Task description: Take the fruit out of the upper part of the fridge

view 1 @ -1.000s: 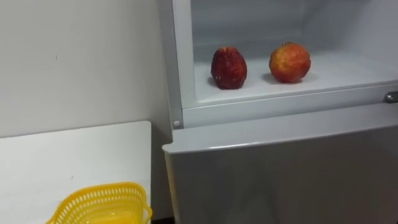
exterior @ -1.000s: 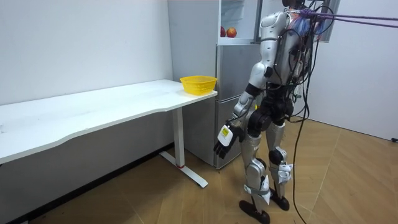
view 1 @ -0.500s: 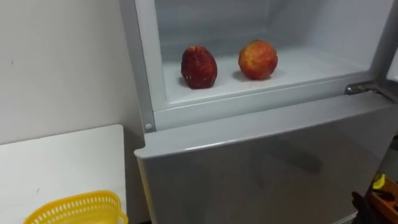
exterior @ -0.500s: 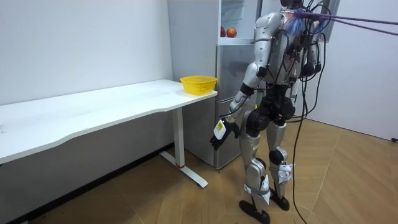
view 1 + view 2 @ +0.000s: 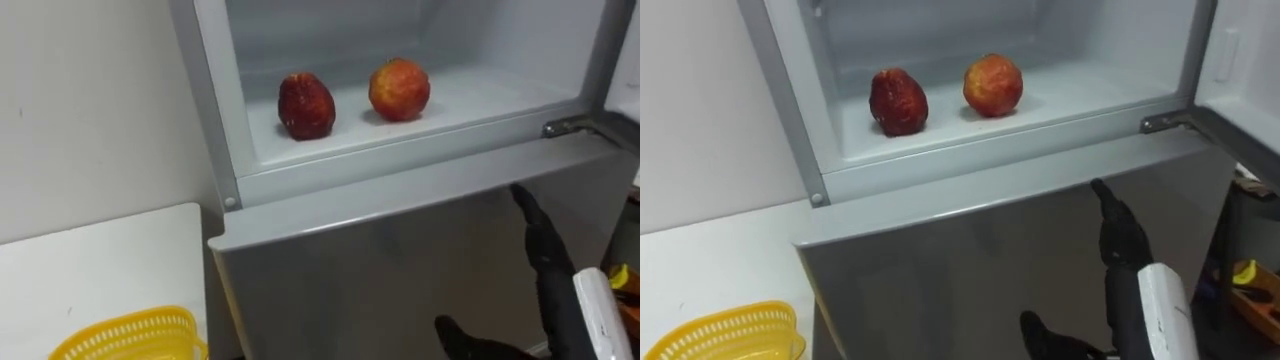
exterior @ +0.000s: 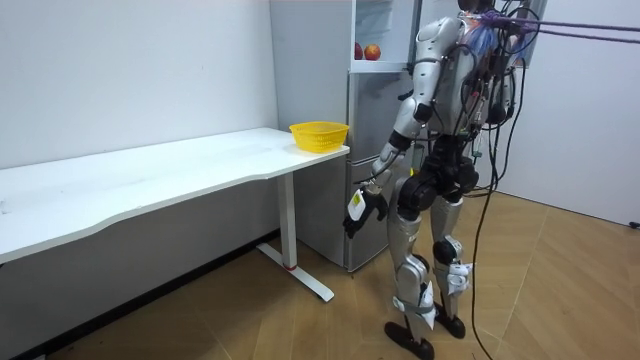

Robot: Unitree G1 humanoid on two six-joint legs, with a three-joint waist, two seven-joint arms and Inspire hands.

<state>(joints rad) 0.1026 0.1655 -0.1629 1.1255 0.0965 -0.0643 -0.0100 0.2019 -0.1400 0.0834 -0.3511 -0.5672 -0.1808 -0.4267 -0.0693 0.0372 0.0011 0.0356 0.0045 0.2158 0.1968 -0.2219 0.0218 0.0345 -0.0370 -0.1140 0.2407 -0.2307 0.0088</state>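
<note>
Up since 0.5 s ago: before fridge's shut lower door [image 5: 380, 280], below open upper compartment [image 5: 500, 92], right hand [image 5: 550, 262] rises, fingers [image 5: 529, 215] straight, empty; left hand [image 6: 366, 207] low by hip (room view); dark-red fruit [image 5: 306, 105] & apple [image 5: 399, 89] sit apart inside. Risk: reach clips sill [image 5: 400, 152] or sets round fruit rolling. No legible print.

Right hand [image 5: 1125, 245] running off bottom edge, thumb base getting cropped. Yellow basket [image 5: 130, 335] getting cut by bottom edge. Open fridge door [image 5: 1250, 60] running off right edge.
</note>
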